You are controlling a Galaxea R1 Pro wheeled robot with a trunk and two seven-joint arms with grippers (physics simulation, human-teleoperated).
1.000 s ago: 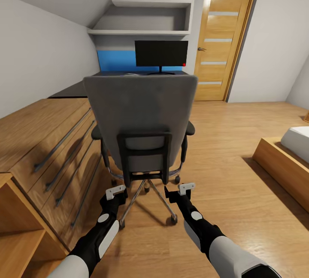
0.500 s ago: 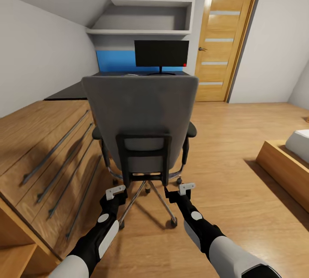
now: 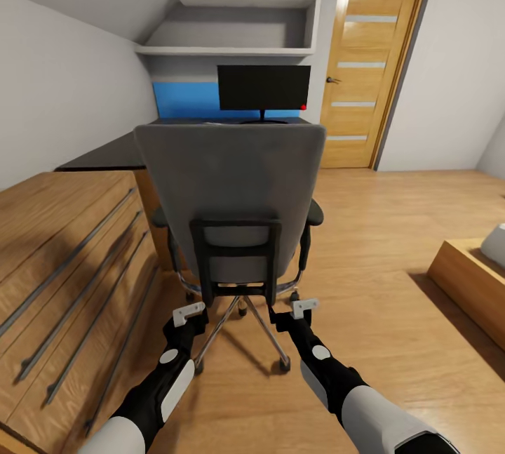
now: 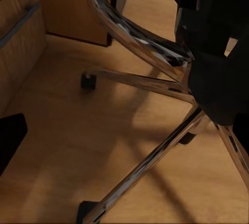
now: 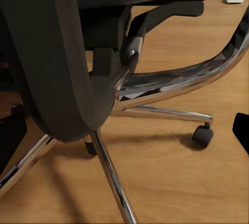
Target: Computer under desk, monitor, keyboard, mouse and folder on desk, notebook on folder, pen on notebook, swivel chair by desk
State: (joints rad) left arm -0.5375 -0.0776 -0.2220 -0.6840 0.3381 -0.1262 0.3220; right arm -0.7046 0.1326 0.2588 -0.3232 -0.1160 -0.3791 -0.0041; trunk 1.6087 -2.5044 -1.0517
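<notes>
My left gripper [image 3: 189,313] and my right gripper [image 3: 304,308] hang low just behind the swivel chair [image 3: 231,201], holding nothing; I cannot tell if their fingers are spread or pressed together; the chair's shiny legs [image 4: 150,162] stand on the wood floor [image 3: 393,229]; past the chair, the monitor [image 3: 264,88] stands on the black tabletop [image 3: 105,154], near its far edge by the blue panel [image 3: 184,99]; a wooden drawer unit [image 3: 63,257] is on my left.

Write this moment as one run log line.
phase: behind swivel chair | left gripper: open | right gripper: open | monitor: on desk
</notes>
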